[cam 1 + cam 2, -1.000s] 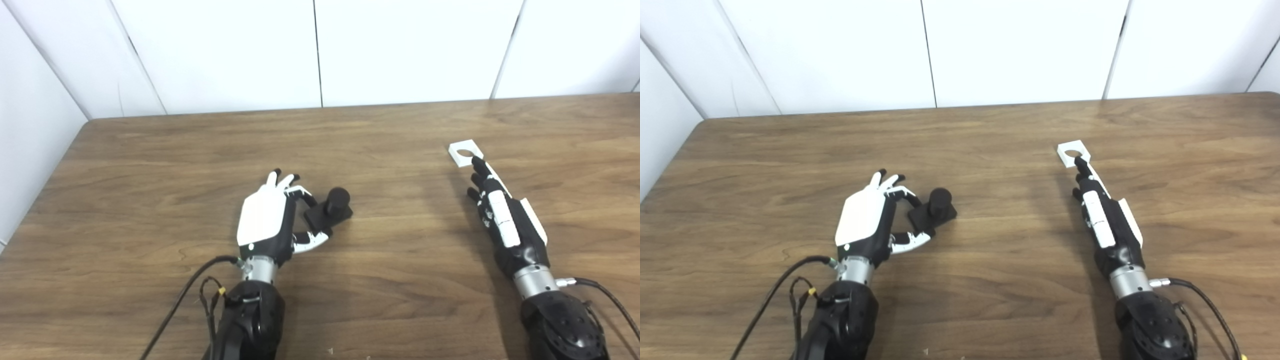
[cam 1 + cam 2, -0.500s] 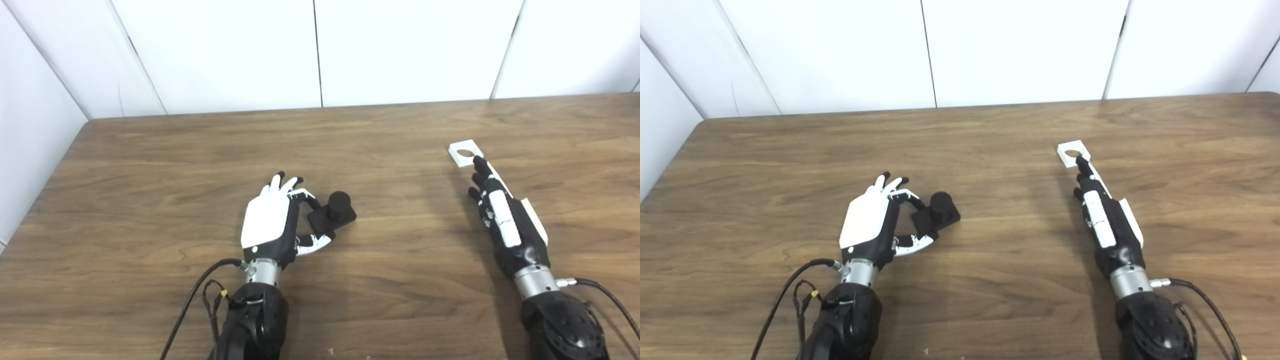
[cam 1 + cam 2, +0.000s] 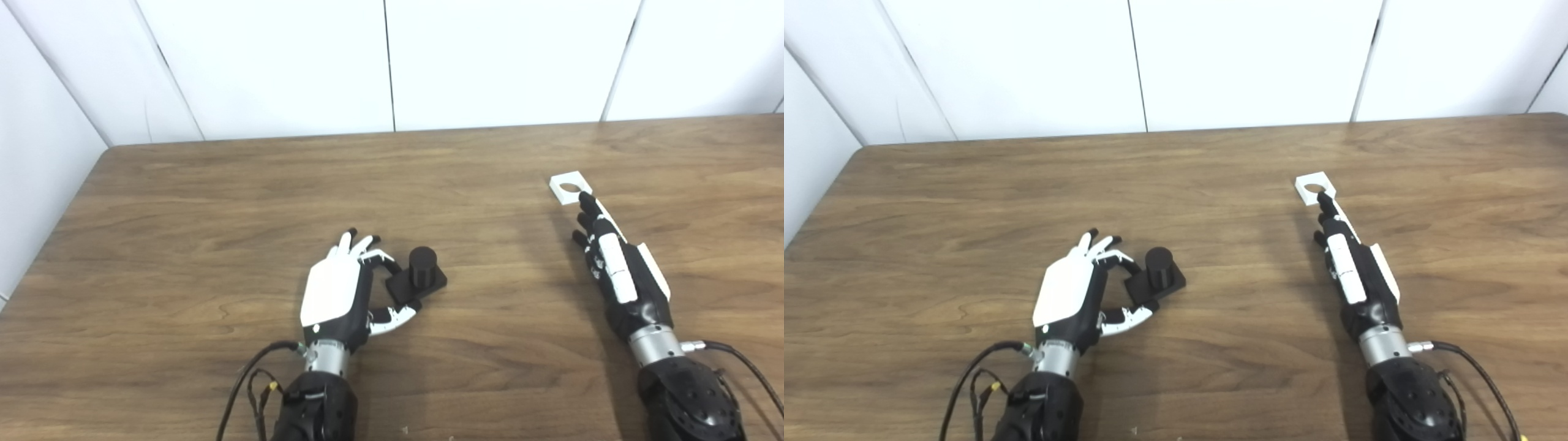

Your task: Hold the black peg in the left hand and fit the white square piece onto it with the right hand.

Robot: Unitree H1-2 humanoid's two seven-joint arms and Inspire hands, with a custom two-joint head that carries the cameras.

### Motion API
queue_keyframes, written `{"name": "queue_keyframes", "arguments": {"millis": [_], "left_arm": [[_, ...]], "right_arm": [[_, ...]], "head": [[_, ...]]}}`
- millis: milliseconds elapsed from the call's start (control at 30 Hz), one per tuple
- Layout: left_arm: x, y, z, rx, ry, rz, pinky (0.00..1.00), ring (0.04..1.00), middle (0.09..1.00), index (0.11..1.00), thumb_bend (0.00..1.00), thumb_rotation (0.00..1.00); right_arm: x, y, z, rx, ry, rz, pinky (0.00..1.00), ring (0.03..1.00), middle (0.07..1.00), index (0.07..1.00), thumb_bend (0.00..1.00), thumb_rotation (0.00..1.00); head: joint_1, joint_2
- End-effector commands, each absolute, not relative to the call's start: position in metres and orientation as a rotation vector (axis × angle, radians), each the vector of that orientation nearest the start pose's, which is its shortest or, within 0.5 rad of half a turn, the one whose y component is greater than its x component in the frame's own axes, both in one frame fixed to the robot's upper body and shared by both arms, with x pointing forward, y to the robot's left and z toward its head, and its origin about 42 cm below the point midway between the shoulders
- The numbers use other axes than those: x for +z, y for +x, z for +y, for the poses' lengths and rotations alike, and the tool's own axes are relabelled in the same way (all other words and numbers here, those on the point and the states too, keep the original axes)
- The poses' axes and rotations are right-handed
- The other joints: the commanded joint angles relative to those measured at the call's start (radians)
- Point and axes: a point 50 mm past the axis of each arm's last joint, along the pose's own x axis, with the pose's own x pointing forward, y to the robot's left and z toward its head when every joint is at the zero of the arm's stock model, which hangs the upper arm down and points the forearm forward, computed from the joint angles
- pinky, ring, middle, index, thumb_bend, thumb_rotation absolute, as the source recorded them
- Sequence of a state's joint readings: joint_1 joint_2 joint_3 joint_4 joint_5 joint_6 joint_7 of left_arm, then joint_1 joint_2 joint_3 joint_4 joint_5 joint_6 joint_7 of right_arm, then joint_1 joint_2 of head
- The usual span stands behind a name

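Black peg upright on its square base on the desk, left hand pinching the base edge with thumb and finger. White square piece flat, far right of peg; right hand fingers straight, apart, one tip above it.

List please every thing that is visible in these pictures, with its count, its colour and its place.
black peg: one, black, a short cylinder upright on a square black base, on the table near the middle, pinched at its base by the left robot hand.
white square piece: one, white with a round hole, lying flat on the right part of the table, at the fingertips of the right robot hand.
table: one, brown wood, filling most of the view.
wall panels: white, behind the table.
left robot hand: one, white and black, one finger and thumb pinching the peg's base.
right robot hand: one, black and white, stretched out, fingers straight.
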State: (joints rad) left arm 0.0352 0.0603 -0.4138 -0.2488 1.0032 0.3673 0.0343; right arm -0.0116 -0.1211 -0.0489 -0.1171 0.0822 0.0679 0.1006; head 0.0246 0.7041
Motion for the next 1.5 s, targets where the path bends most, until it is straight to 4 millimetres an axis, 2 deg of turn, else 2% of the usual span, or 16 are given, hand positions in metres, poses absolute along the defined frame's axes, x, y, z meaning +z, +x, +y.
{"name": "queue_keyframes", "arguments": {"millis": [0,567,767,1033,1100,1133,1233,1300,1333,1467], "left_arm": [[0.149,0.251,0.133,-0.051,1.005,-0.134,0.94,1.0,0.902,0.573,0.55,0.25],[0.146,0.231,0.124,-0.097,1.013,-0.145,0.92,1.0,0.902,0.574,0.54,0.29],[0.144,0.222,0.125,-0.131,1.019,-0.153,0.9,1.0,0.9,0.585,0.54,0.3],[0.142,0.22,0.127,-0.143,1.039,-0.155,0.92,1.0,0.902,0.583,0.54,0.29],[0.141,0.221,0.128,-0.138,1.044,-0.155,0.92,1.0,0.899,0.584,0.54,0.3],[0.141,0.222,0.128,-0.136,1.045,-0.158,0.92,0.998,0.899,0.587,0.54,0.31],[0.142,0.227,0.127,-0.129,1.047,-0.159,0.91,0.996,0.899,0.587,0.54,0.31],[0.143,0.23,0.127,-0.125,1.048,-0.16,0.9,0.995,0.899,0.585,0.55,0.31],[0.143,0.231,0.127,-0.123,1.05,-0.16,0.9,0.997,0.9,0.587,0.55,0.3],[0.144,0.233,0.125,-0.117,1.049,-0.153,0.9,1.0,0.904,0.586,0.54,0.29]], "right_arm": [[0.132,0.289,-0.25,0.072,-0.042,-0.082,0.99,1.0,1.0,0.963,0.59,0.94],[0.136,0.29,-0.25,0.07,-0.058,-0.076,0.98,1.0,0.998,0.96,0.61,0.94],[0.137,0.291,-0.249,0.067,-0.07,-0.077,0.99,1.0,1.0,0.965,0.61,0.95],[0.14,0.291,-0.248,0.054,-0.075,-0.086,0.98,1.0,0.992,0.953,0.61,0.93],[0.144,0.292,-0.25,0.039,-0.077,-0.106,0.95,0.988,0.988,0.948,0.58,0.88],[0.146,0.293,-0.251,0.017,-0.065,-0.117,0.89,0.952,0.961,0.916,0.56,0.75],[0.16,0.296,-0.259,-0.087,-0.125,-0.165,0.77,0.869,0.893,0.843,0.58,0.54],[0.169,0.3,-0.266,-0.147,-0.214,-0.207,0.76,0.837,0.855,0.8,0.6,0.44],[0.173,0.302,-0.269,-0.168,-0.246,-0.227,0.77,0.837,0.844,0.776,0.62,0.36],[0.203,0.329,-0.296,-0.246,-0.467,-0.273,0.75,0.831,0.832,0.729,0.72,0.28]], "head": [[0.001,0.001],[-0.01,0.001],[-0.035,0.005],[-0.035,0.005],[-0.024,0.007],[-0.024,0.007],[-0.017,0.008],[-0.019,0.009],[-0.019,0.009],[-0.019,0.006]]}}
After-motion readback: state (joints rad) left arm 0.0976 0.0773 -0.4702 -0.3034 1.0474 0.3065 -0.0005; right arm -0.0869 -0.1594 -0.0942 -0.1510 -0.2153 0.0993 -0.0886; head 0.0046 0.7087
